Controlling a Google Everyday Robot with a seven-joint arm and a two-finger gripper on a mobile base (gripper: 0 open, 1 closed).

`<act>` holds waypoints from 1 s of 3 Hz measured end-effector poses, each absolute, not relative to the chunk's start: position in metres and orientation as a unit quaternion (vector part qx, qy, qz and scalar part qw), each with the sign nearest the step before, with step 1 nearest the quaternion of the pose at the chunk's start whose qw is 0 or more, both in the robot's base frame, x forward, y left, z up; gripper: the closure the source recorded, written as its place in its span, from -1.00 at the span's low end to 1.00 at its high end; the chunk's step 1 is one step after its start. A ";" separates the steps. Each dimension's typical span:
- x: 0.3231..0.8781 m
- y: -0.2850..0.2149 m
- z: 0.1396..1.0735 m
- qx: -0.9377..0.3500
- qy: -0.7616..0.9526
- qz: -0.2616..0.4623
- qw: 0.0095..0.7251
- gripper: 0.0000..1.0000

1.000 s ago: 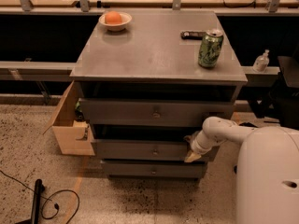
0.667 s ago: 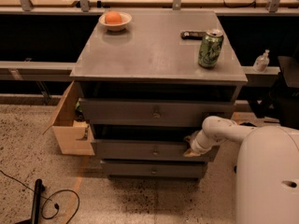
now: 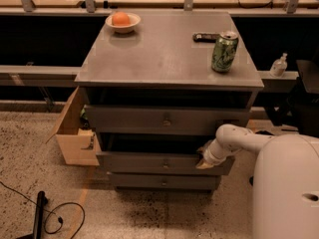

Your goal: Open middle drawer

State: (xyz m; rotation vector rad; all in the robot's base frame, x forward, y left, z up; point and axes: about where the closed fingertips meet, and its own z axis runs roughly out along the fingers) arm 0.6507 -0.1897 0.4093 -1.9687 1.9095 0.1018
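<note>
Ideally the gripper point(image 3: 204, 162), set against the middle drawer point(image 3: 144, 162) well right of its knob point(image 3: 166, 164), pulls straight outward and level, since an off-centre pull may skew it. Whether the gripper is open or closed I cannot tell; it touches the front's top edge. Around that knob, the drawer stands partly out.

cabinet top point(image 3: 159, 59) holds fruit bowl point(image 3: 130, 25), remote point(image 3: 205, 36), green can point(image 3: 224, 53); pincer point(image 3: 204, 163) at middle drawer point(image 3: 144, 162).
</note>
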 end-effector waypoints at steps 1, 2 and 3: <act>0.651 -0.190 0.409 -0.703 0.682 0.036 0.197 1.00; 0.627 -0.183 0.404 -0.706 0.681 0.061 0.181 1.00; 0.627 -0.183 0.410 -0.706 0.682 0.061 0.181 0.67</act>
